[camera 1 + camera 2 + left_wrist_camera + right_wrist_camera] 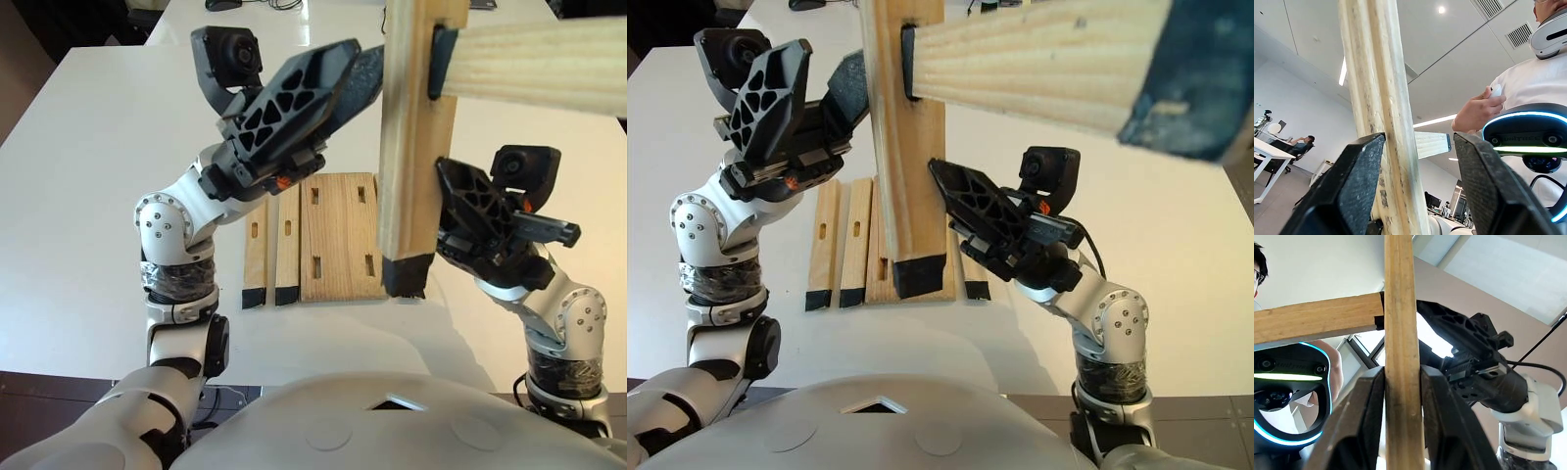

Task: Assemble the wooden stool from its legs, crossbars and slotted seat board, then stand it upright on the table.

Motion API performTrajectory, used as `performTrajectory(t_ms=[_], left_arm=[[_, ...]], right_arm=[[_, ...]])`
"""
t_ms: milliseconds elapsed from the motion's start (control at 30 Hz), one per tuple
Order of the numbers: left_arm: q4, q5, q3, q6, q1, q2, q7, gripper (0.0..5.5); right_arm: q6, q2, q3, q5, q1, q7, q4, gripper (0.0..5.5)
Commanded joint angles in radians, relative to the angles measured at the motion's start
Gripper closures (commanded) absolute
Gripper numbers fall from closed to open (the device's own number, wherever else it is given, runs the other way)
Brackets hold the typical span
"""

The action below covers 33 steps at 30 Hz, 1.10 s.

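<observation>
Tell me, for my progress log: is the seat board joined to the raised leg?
No, the seat board lies flat on the table, its visible slots empty.

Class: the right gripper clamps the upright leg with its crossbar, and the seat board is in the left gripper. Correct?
No: the seat board lies flat on the table, as the left eye view shows. The right gripper does clamp the leg.
</observation>
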Motion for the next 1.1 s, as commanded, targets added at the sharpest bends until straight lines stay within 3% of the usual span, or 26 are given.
performTrajectory(t_ms=[33,333,567,833,1100], left_arm=[[0.005,0.011,-0.018,0.028,-0.037,0.027,-0.033,2.91],[0.077,0.069,-0.02,0.102,-0.075,0.106,-0.129,2.91],[0.097,0.084,-0.02,0.129,-0.077,0.119,-0.148,2.91],[0.087,0.137,-0.005,0.127,-0.039,0.125,-0.166,1.66],[0.046,0.055,-0.031,0.142,-0.083,0.104,-0.17,1.49]], right_arm=[[0.064,-0.1,-0.008,-0.01,0.0,0.049,0.024,4.49],[0.18,-0.298,-0.044,-0.01,-0.082,0.174,0.111,4.49],[0.226,-0.375,-0.069,-0.01,-0.158,0.253,0.153,4.49],[0.223,-0.391,-0.075,-0.01,-0.156,0.27,0.149,4.49],[0.252,-0.421,-0.027,-0.01,-0.144,0.315,0.125,4.49]])
